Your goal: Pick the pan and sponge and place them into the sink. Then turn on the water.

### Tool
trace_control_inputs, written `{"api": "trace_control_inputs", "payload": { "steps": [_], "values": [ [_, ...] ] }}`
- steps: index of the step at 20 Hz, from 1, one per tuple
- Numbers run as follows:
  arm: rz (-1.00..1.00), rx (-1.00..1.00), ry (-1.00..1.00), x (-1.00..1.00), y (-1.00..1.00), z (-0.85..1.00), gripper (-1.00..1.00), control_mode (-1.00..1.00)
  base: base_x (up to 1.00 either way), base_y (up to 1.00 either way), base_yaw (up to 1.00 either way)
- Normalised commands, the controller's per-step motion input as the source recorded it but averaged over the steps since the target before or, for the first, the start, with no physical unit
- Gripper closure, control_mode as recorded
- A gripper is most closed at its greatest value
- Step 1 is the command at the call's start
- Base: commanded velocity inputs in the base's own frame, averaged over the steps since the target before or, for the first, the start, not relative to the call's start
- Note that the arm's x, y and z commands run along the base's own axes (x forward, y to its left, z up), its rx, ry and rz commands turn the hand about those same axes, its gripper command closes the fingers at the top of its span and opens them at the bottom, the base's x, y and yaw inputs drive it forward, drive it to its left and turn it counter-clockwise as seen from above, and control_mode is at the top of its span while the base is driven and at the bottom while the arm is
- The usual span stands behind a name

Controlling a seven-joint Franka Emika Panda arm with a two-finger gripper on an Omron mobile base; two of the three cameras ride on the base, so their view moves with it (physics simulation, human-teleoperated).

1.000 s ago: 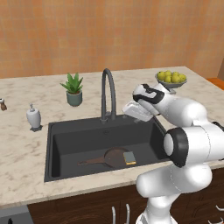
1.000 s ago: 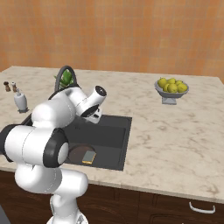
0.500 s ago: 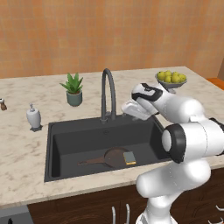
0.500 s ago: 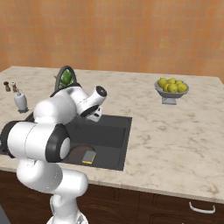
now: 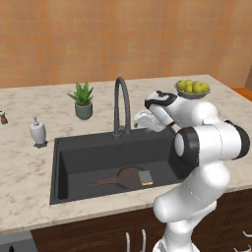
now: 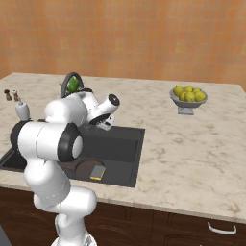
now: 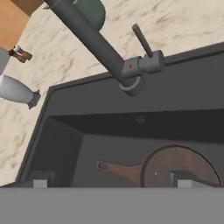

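- Left base view: tool hangs above the sink's back right rim, just beside the faucet, fingers spread wide and empty.
- Pan lies on the basin floor near the front wall, handle toward the left wall.
- Sponge rests on the pan's right edge.
- Basin's back left floor lies open.
- Plant sits near the countertop's back edge.

A glossy white arm of rounded, bulbous segments, with dark grey bands at its joints, rising beside the sink.
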Motion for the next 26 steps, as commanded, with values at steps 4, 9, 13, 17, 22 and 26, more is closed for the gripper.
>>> {"api": "trace_control_inputs", "payload": {
  "steps": [4,9,13,17,22,26],
  "values": [
    [0.00,0.00,-0.01,0.41,0.14,-0.15,-1.00,-1.00,0.00,0.00,0.00],
    [0.00,0.00,0.00,0.38,0.06,-0.22,-1.00,-1.00,0.00,0.00,0.00],
    [0.00,0.00,0.00,0.36,0.01,-0.27,-1.00,-1.00,0.00,0.00,0.00],
    [0.00,0.00,-0.07,0.32,0.03,-0.24,-1.00,-1.00,0.00,0.00,0.00],
    [0.00,0.00,-0.08,0.30,0.06,-0.19,-1.00,-1.00,0.00,0.00,0.00],
    [-0.01,0.00,-0.05,0.33,0.06,-0.18,-1.00,-1.00,0.00,0.00,0.00]
  ]
}}
